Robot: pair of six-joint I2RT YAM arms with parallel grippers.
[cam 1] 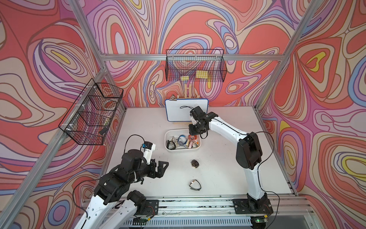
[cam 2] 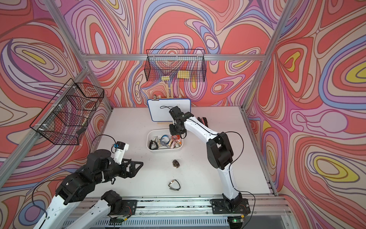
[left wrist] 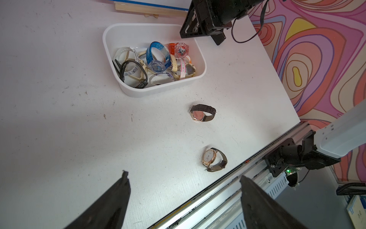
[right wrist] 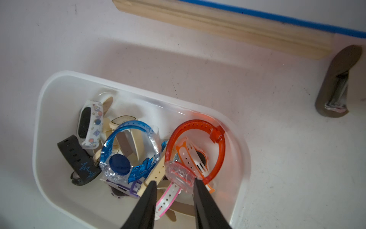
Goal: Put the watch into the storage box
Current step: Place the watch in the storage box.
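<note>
Sitting in the storage box (right wrist: 57, 103), at the end nearer the right arm, is the orange watch (right wrist: 178, 173). It's got a see-through orange strap buckled into a loop and a chunky clear faceted case, and it rests on a heap of other watches beside a blue see-through one (right wrist: 128, 126). The right end effector (right wrist: 175, 183) hangs just over it, jaws narrowly apart, not gripping as far as I can tell. The left end effector (left wrist: 183, 174) is spread wide with nothing in it, above the worktop (left wrist: 79, 119). A pink-dial watch (left wrist: 198, 115) and a white-dial watch (left wrist: 209, 156), both brown-strapped, lie outside the box.
</note>
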